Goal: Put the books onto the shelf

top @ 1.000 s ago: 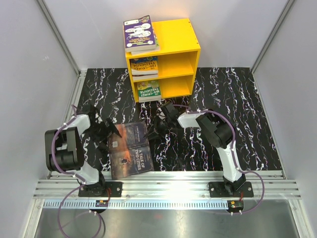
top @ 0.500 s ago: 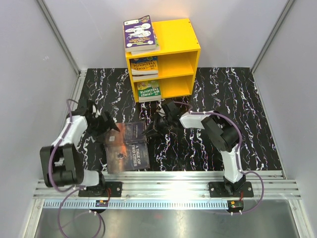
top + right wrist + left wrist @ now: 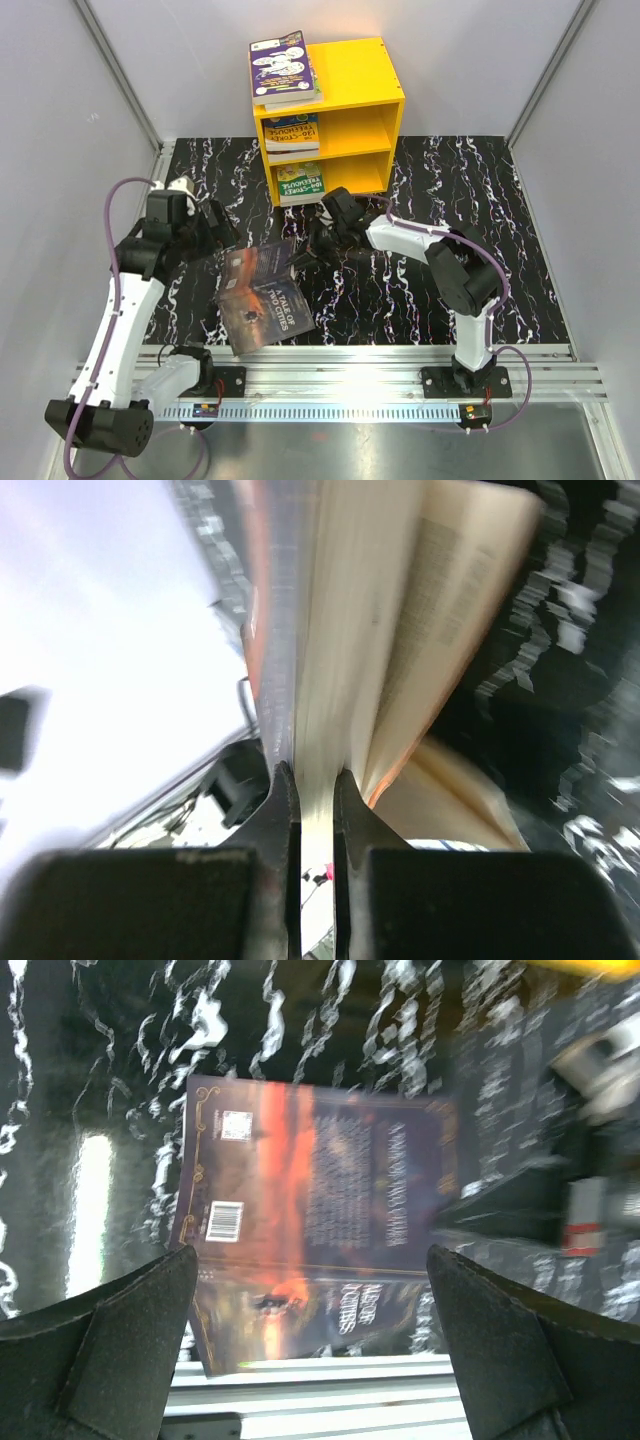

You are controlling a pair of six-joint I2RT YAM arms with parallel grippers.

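My right pincer [image 3: 311, 780] is pinching a slab of pages of the dark book [image 3: 330, 630], everything past them a blur. My left pincer [image 3: 310, 1260] hangs spread above its back cover, print smeared. Farther off, the yellow shelf [image 3: 365, 90] holds other books [image 3: 283, 68].

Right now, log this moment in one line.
left jaws: open, holding nothing | right jaws: shut on edge of dark book | dark book: splayed open, unshelved | shelf: other books on top and in both compartments
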